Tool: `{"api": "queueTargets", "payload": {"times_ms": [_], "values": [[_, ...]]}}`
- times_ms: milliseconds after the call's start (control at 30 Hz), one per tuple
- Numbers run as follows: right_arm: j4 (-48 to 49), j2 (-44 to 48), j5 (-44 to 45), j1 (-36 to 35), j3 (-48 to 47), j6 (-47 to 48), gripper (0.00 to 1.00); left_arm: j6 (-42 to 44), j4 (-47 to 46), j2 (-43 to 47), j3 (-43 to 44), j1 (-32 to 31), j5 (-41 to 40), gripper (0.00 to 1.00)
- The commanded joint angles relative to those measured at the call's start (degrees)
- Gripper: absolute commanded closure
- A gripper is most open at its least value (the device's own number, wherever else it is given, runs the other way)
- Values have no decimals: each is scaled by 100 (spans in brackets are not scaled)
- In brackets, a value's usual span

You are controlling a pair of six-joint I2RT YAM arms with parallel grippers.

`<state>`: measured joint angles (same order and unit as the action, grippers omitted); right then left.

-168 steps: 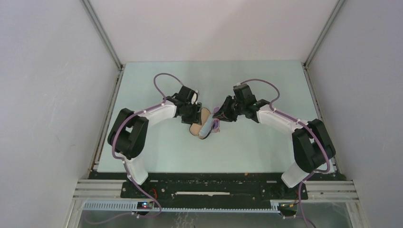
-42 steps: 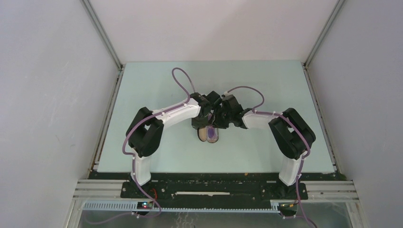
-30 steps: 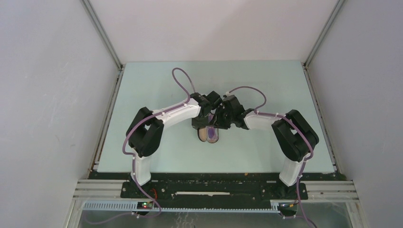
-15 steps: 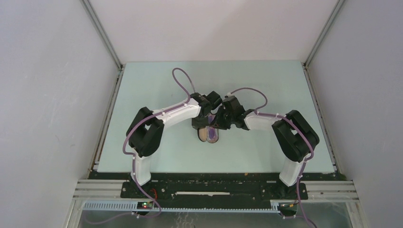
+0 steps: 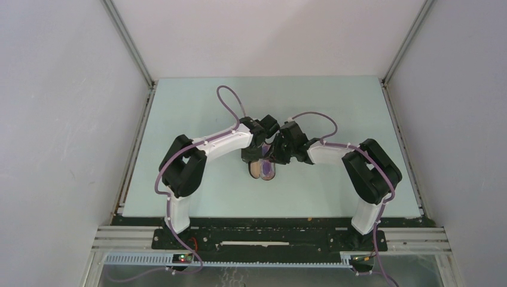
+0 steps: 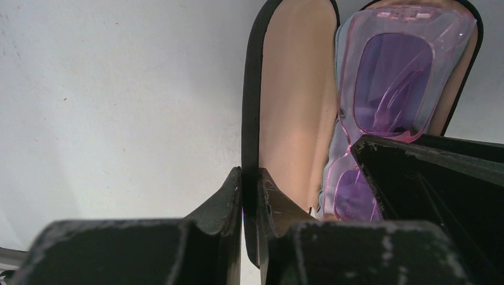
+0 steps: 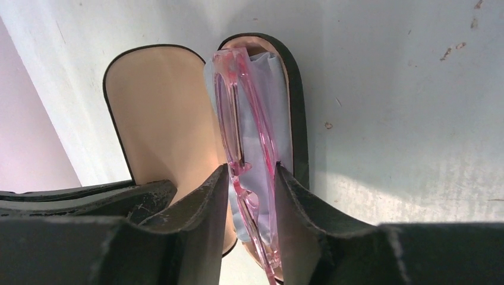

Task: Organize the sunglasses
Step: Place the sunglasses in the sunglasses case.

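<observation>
The black case (image 5: pixel 256 170) lies open on the table, tan lining up. My left gripper (image 6: pixel 250 181) is shut on the rim of its tan-lined lid (image 6: pixel 291 89); in the top view the left gripper (image 5: pixel 256 154) sits at the case's far end. The pale pink-purple sunglasses (image 7: pixel 243 119) lie folded in the other half on the blue-grey cloth (image 7: pixel 270 89). My right gripper (image 7: pixel 252 178) is opening around them, a finger on each side of the frame; in the top view the right gripper (image 5: pixel 274 156) is beside the left one. The sunglasses also show in the left wrist view (image 6: pixel 389 89) and the top view (image 5: pixel 267 169).
The pale green table (image 5: pixel 197 113) is bounded by white walls on the left, right and far sides. Both arms meet at the middle, elbows spread to either side. A black rail (image 5: pixel 269 230) runs along the near edge.
Since 5.6 s ago the right gripper has come down over the case and the sunglasses have gone from beside it into it. Over the last second the right wrist shifted only slightly.
</observation>
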<state>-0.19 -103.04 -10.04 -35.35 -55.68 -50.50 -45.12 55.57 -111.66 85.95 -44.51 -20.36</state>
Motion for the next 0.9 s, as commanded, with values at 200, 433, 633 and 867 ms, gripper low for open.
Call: {"api": "queueTargets", "payload": {"times_ms": [200, 433, 633, 867], "values": [[-253, 349, 344, 11, 162, 169, 54, -162, 68, 1, 214, -14, -223, 100], [-427, 607, 442, 2, 163, 256, 53, -198, 93, -9, 220, -16, -271, 100], [-454, 864, 576, 34, 339, 314, 52, -214, 116, 9, 238, -14, -286, 100], [-43, 1244, 595, 216, 956, 231, 51, -164, 125, 16, 270, -14, -296, 100]]}}
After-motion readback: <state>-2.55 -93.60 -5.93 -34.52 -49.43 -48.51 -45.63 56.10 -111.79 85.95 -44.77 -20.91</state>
